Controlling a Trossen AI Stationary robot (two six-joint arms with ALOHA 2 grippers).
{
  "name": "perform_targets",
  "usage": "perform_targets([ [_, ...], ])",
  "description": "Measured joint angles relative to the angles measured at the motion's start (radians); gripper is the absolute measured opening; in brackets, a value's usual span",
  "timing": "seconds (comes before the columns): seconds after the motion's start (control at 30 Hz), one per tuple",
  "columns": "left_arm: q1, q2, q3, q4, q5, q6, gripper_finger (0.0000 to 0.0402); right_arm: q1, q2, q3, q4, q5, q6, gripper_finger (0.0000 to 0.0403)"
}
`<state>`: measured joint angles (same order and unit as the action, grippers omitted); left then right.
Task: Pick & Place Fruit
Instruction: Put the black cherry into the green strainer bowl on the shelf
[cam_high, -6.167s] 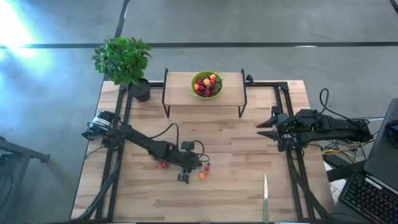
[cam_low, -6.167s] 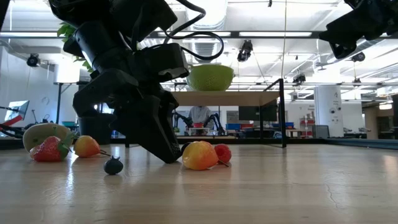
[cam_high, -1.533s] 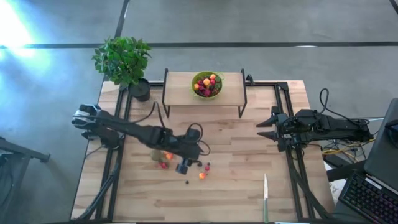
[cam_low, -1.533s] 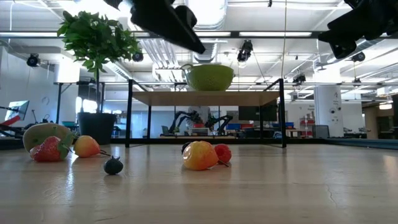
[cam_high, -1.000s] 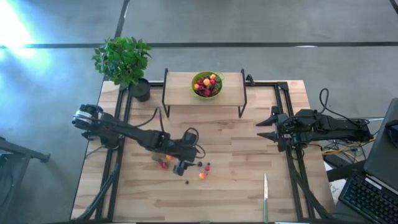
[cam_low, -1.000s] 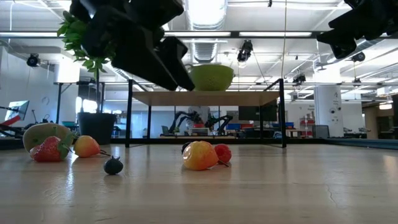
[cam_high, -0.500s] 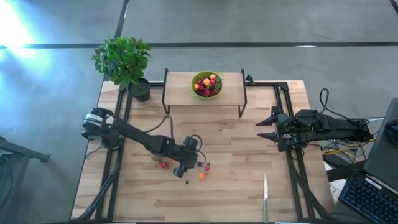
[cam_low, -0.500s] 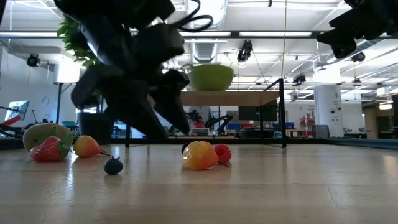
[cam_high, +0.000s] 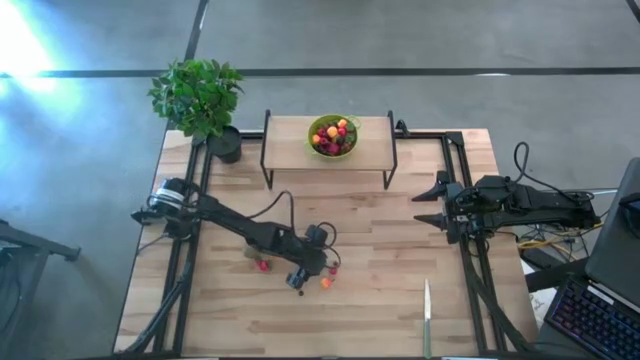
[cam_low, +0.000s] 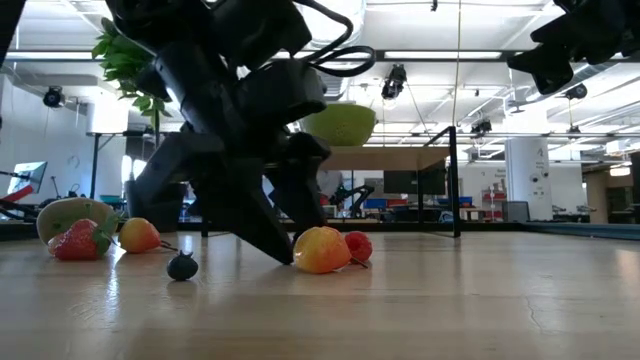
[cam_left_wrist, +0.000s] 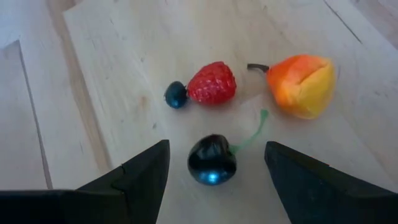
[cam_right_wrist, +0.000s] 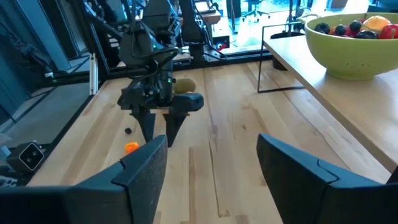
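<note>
The left gripper (cam_left_wrist: 214, 163) is low over the tabletop (cam_high: 380, 310), its fingers (cam_left_wrist: 144, 167) spread open on either side of a dark cherry (cam_left_wrist: 212, 160) without touching it. Just beyond the cherry lie a raspberry (cam_left_wrist: 212, 83), a small blueberry (cam_left_wrist: 176, 94) beside it, and a peach (cam_left_wrist: 303, 84). In the low view the arm hides the cherry; a kiwi (cam_low: 70, 214), a strawberry (cam_low: 78, 241) and an orange fruit (cam_low: 139, 235) sit off to one side, a second blueberry (cam_low: 182, 266) nearer. More fruit fills the green bowl (cam_high: 333, 136) on the shelf (cam_high: 290, 150). The right gripper (cam_right_wrist: 211, 158) waits at the table's right edge, fingers apart and empty
</note>
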<state>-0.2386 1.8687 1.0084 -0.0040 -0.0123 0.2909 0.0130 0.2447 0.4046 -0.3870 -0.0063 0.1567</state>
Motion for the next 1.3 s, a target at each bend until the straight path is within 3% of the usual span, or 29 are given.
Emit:
perform_targets([
  [0.5, 0.013, -0.001, 0.001, -0.017, 0.091, -0.051, 0.0264, 0.0, 0.0, 0.0, 0.0, 0.0, 0.0, 0.0281],
  [1.3, 0.012, -0.001, -0.001, -0.021, 0.109, -0.058, 0.0119, 0.0, 0.0, 0.0, 0.0, 0.0, 0.0, 0.0344],
])
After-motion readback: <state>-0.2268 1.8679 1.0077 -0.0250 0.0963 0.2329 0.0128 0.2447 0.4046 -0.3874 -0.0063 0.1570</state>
